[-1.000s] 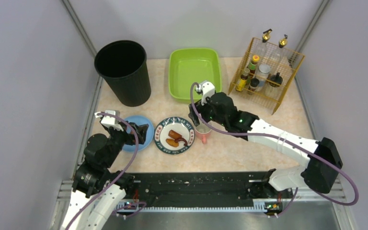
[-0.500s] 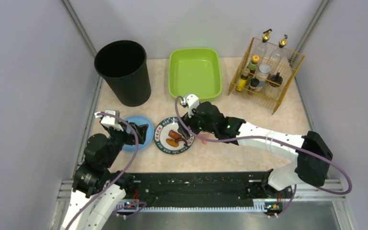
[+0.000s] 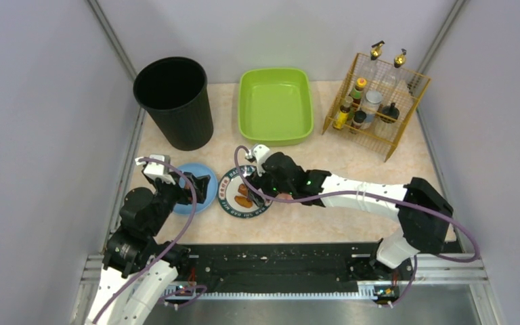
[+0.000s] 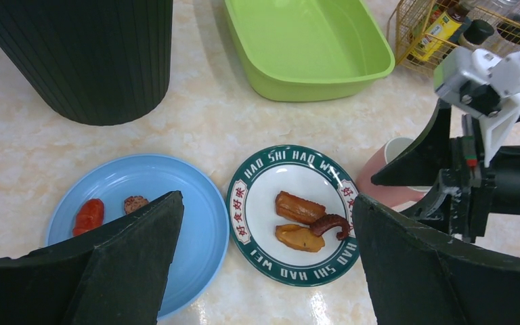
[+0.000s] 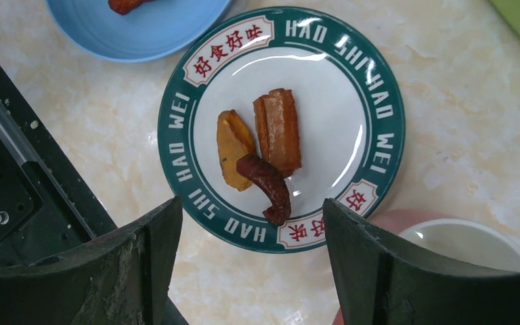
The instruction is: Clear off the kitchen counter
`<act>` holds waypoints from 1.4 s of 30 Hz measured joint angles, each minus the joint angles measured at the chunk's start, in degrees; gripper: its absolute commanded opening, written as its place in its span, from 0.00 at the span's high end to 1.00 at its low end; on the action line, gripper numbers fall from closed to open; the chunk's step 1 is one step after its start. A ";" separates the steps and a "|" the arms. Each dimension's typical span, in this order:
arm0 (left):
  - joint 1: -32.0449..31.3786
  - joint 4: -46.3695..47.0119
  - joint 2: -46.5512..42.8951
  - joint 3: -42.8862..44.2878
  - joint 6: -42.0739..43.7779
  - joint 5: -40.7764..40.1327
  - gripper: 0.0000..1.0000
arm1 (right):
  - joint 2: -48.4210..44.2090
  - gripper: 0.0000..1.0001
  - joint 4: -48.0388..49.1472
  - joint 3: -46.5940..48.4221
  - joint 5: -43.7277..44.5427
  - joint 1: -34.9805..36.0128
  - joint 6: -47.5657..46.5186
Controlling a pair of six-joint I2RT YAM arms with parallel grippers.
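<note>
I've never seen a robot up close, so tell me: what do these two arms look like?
Both the left arm and the right arm mix chunky black joints with smooth white tube sections. A purple cable loops along each. Each ends in two broad, matte black, wedge-shaped fingers, with a small white bracket at the wrist. A tiny green light glows on the right one.

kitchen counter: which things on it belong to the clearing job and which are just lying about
Job, likely: green-rimmed plate, blue plate, pink cup, black bin, green tub, all on the kitchen counter.
Lying about: wire rack of bottles.
</note>
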 measured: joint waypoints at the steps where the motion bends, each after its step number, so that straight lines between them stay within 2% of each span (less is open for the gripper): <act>1: 0.00 0.02 0.00 0.00 0.00 0.00 0.01 | 0.59 0.26 0.02 0.00 -0.15 0.20 0.15; 8: 0.00 0.02 0.35 0.00 0.00 0.00 0.01 | 4.90 0.26 0.04 0.04 0.70 1.18 2.01; 24: 0.00 0.00 0.76 0.00 0.00 0.00 0.01 | 10.03 0.25 -0.26 0.13 17.05 1.29 7.65; 42: 0.00 -0.02 0.74 0.00 0.00 0.00 0.01 | 9.94 0.26 -0.17 0.13 16.59 1.44 8.55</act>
